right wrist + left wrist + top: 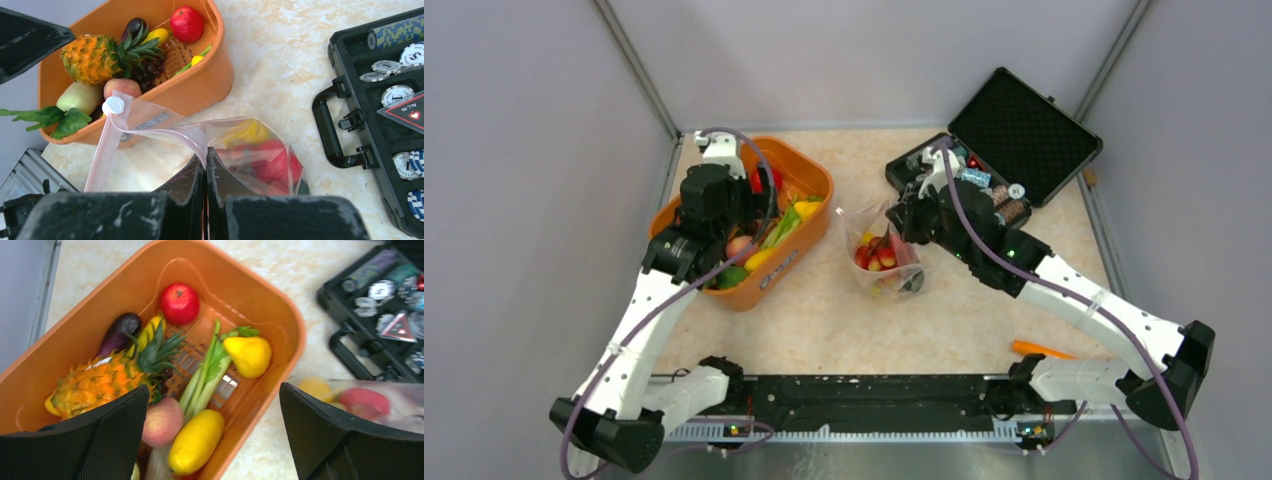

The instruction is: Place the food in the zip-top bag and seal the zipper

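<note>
In the top view my left gripper (754, 212) hangs over the basket (814, 170), and its arm hides much of the contents. The left wrist view supplies them: apple (179, 303) at 12 o'clock, pear (248, 355) at 3, pineapple (95, 382) at 9, celery (205, 375) in the centre. That view also shows my fingers (115, 435) spread wide with nothing between them.

The bag (886, 262) stands on the table (824, 320) at 4 o'clock from the basket, with red and yellow food (874, 255) inside. The top view does not show how my right gripper (906, 222) is set. The right wrist view does: it is pressed together on the pink zipper (150, 125). The zipper's two strips run apart from a white slider (113, 105) at 10 o'clock. The case (1024, 135) lies open at 2 o'clock from the bag.
</note>
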